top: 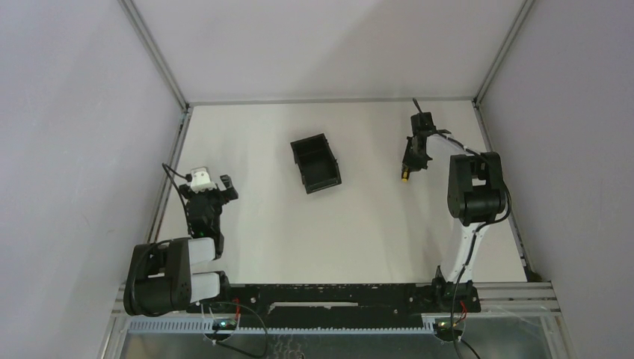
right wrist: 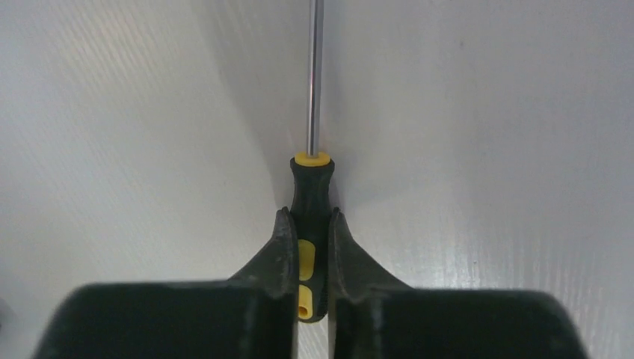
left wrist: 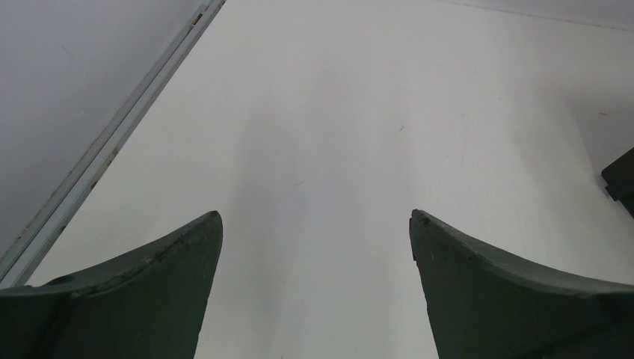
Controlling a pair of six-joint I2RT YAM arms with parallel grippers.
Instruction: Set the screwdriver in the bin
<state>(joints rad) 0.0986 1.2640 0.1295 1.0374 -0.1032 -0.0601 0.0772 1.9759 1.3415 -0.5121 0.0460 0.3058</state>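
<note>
The screwdriver (right wrist: 310, 217) has a yellow-and-black handle and a thin metal shaft pointing away from the wrist camera. My right gripper (right wrist: 309, 217) is shut on its handle, fingers on either side. In the top view the right gripper (top: 413, 153) is at the far right of the table, with the handle's yellow end (top: 404, 179) showing below it. The black bin (top: 315, 162) stands open-topped near the table's middle, well left of the right gripper. My left gripper (top: 211, 184) is open and empty at the left side; one bin corner (left wrist: 622, 179) shows in its wrist view.
Metal frame rails (top: 173, 153) run along the table's left, back and right edges, with grey walls behind. The white table surface (top: 359, 224) lies between the arms and the bin.
</note>
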